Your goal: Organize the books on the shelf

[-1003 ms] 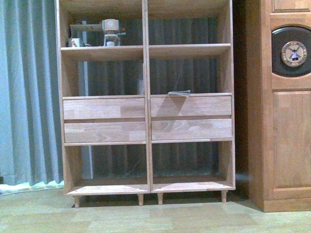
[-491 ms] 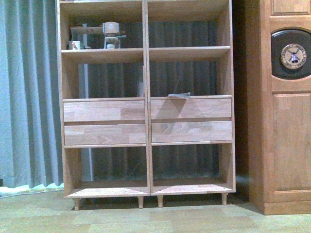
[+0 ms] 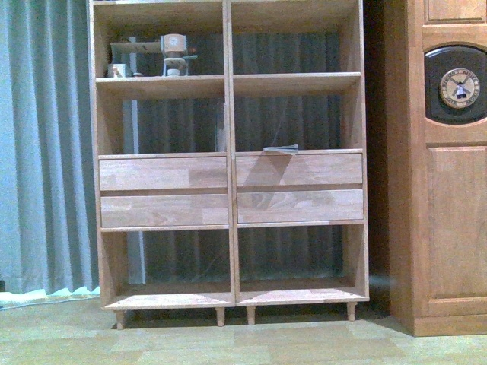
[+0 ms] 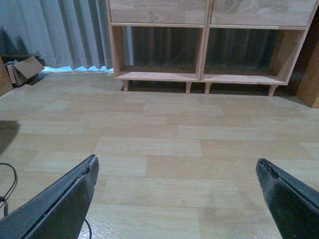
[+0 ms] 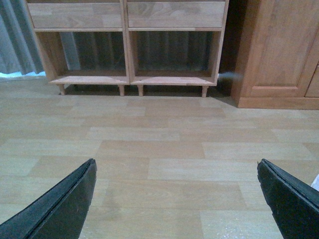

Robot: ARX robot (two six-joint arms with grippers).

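While my left gripper [image 4: 175, 162] and right gripper [image 5: 175, 162] gape over floor [image 4: 149, 130], the shelf [image 3: 229, 122] stands centre frame. A plastic sheet [image 3: 279, 148] tops its right-hand drawers [image 3: 299, 169].

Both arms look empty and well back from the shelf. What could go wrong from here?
The slim plastic sheet lies flat above the right drawers. The left gripper or right gripper, both open, might push it through the open back of the shelf. The floor cable beside the left gripper could snag.

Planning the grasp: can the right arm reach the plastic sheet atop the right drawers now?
Likely not yet: right tool is open over the floor, short of the shelf; nothing blocks the plastic sheet.
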